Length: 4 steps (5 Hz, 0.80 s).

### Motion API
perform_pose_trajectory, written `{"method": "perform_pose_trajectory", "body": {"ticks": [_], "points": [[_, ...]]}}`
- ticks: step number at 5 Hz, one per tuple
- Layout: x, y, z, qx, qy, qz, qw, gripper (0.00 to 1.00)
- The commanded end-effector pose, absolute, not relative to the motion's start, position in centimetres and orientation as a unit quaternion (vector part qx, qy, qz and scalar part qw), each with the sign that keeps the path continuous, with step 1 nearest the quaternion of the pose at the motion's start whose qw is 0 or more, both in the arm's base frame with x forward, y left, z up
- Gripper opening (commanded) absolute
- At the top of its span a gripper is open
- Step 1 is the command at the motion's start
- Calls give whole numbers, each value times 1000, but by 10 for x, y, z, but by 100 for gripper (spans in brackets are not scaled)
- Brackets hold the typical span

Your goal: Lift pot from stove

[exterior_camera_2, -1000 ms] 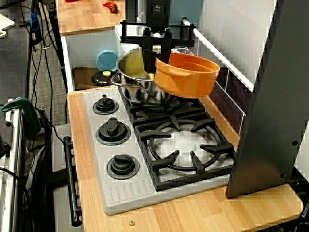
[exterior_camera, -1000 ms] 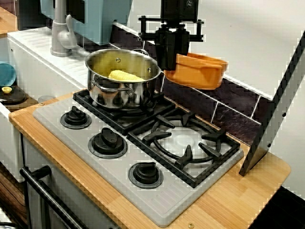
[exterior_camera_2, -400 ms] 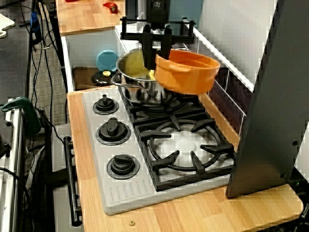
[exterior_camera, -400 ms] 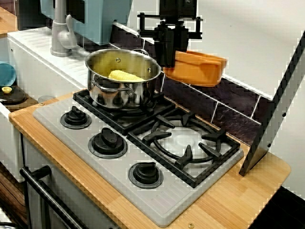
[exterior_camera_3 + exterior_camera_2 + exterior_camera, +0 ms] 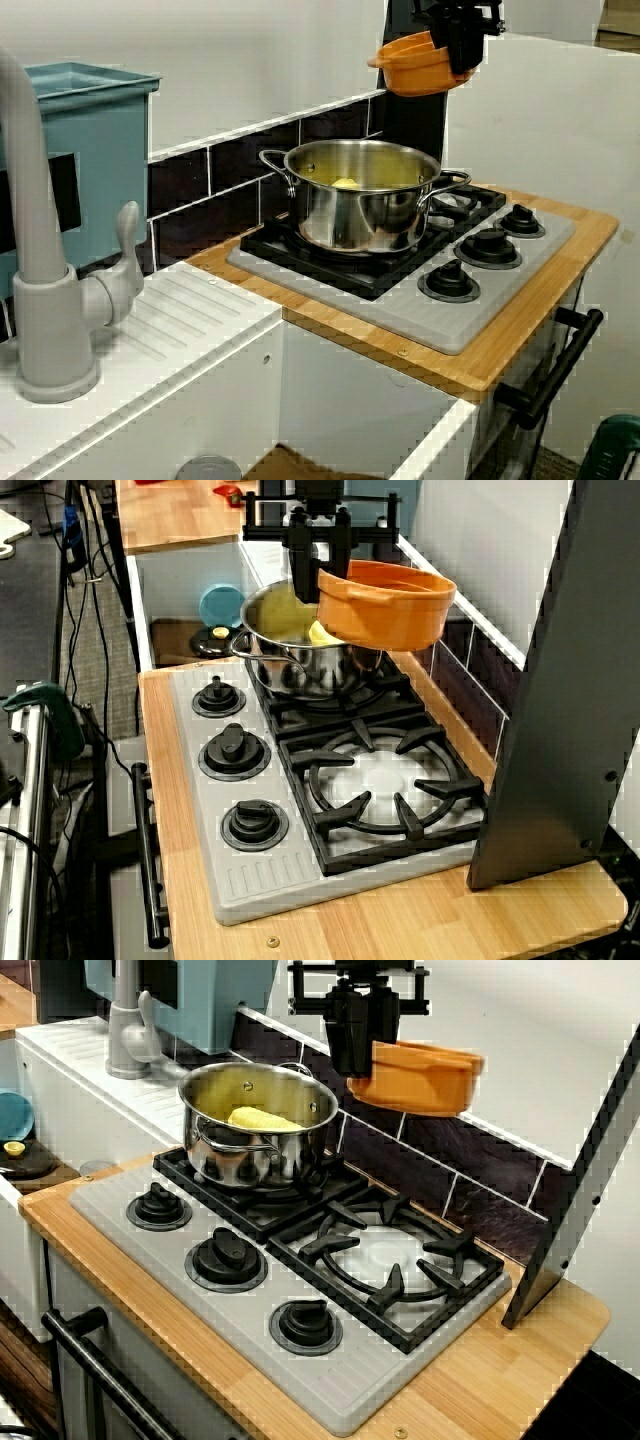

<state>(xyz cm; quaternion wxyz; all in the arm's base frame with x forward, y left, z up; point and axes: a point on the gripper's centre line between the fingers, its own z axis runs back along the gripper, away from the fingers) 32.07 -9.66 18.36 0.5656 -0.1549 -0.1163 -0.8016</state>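
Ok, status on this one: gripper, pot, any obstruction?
Gripper shut on orange pot rim. Pot airborne, clear of stove. Steel pot below-left, not touching.

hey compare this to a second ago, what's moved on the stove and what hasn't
The pincer, shut on the rim of the orange pot, has carried it higher above the stove; the pot was already off the grates and is now further clear of them. Nothing was taken up or let go. The steel pot with the yellow item inside sits on the same back burner, and the knobs look unchanged.
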Motion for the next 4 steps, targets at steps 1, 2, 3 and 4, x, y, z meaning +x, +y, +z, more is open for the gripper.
{"method": "perform_pose_trajectory", "body": {"ticks": [1,2,3,4], "points": [[323,-94,215,-121,-150,-805,561,0],[322,-93,219,-121,-153,-805,560,0],[322,-93,222,-121,-155,-806,559,0],[321,-93,225,-121,-158,-806,558,0]]}}
